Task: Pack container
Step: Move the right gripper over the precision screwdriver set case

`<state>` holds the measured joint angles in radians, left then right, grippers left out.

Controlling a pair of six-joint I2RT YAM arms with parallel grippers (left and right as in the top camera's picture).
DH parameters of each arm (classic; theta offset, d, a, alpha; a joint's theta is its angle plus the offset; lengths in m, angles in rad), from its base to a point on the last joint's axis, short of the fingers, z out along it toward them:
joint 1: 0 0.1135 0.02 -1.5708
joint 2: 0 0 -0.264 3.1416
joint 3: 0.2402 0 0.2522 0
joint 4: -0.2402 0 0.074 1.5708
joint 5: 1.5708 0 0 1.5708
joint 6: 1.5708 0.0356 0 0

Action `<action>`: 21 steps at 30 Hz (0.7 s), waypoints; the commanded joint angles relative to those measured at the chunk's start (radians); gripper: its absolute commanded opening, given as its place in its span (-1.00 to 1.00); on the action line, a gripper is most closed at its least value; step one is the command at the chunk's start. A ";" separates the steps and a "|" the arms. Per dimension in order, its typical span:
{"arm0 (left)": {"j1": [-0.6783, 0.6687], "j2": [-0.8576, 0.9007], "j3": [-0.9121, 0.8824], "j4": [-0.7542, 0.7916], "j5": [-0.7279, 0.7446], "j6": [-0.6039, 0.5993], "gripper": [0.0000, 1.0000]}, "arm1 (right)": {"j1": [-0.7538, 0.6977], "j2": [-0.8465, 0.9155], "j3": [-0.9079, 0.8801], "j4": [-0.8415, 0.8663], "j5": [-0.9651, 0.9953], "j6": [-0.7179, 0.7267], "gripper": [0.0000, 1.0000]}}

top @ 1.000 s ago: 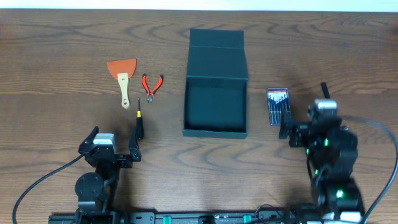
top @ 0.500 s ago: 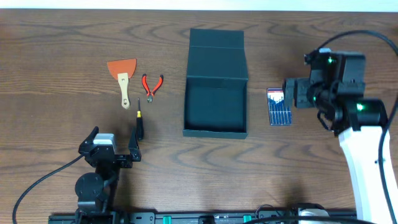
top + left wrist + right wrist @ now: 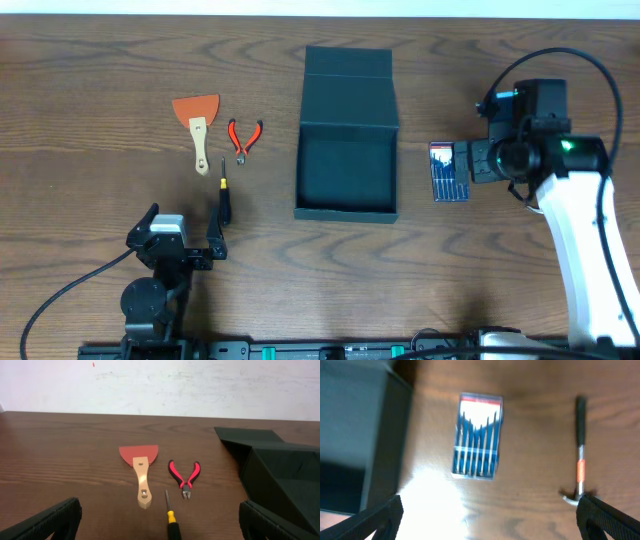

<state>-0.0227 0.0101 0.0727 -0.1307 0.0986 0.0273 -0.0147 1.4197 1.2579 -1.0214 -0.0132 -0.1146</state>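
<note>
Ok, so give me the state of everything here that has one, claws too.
Container: open, lid folded back, empty.
Scraper: lying flat, not packed.
Pliers: lying flat, handles slightly spread, not packed.
Screwdriver: lying flat, not packed.
Driver set: lying flat, not packed.
Hammer: lying flat, not packed.
Left claw: open, empty.
Right claw: open, empty, at the driver set.

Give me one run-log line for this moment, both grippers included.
left gripper: open, holds nothing | right gripper: open, near screwdriver set | container: lid open, empty
</note>
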 commanded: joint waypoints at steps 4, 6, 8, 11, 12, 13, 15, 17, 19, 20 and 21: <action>-0.003 -0.006 -0.006 0.001 0.006 0.014 0.97 | -0.013 0.176 0.015 -0.023 -0.014 -0.037 0.98; -0.003 -0.006 -0.006 0.000 0.006 0.014 0.97 | -0.013 0.217 0.015 -0.017 -0.013 -0.037 0.99; -0.003 -0.006 -0.006 0.000 0.006 0.014 0.97 | -0.013 0.254 0.015 0.001 -0.014 -0.031 0.99; -0.003 -0.006 -0.006 0.000 0.006 0.014 0.97 | -0.013 0.297 0.015 0.046 -0.014 0.012 0.99; -0.003 -0.006 -0.006 0.000 0.006 0.014 0.97 | -0.013 0.312 0.015 0.064 -0.013 0.042 0.99; -0.003 -0.006 -0.006 0.000 0.006 0.014 0.97 | -0.013 0.326 0.015 0.082 -0.013 0.072 0.99; -0.003 -0.006 -0.006 0.000 0.006 0.014 0.97 | -0.014 0.355 0.015 0.107 -0.008 0.137 0.98; -0.003 -0.006 -0.006 0.000 0.006 0.014 0.97 | -0.014 0.384 0.015 0.120 -0.009 0.193 0.99; -0.003 -0.006 -0.006 0.000 0.006 0.014 0.97 | -0.014 0.415 0.016 0.126 -0.008 0.208 0.98; -0.003 -0.006 -0.006 0.000 0.006 0.014 0.97 | -0.014 0.427 0.016 0.128 0.000 0.208 0.98; -0.003 -0.006 -0.006 0.000 0.006 0.014 0.97 | -0.014 0.442 0.016 0.129 0.017 0.208 0.98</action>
<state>-0.0227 0.0101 0.0727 -0.1310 0.0986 0.0277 -0.0223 1.8263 1.2579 -0.8951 -0.0177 0.0299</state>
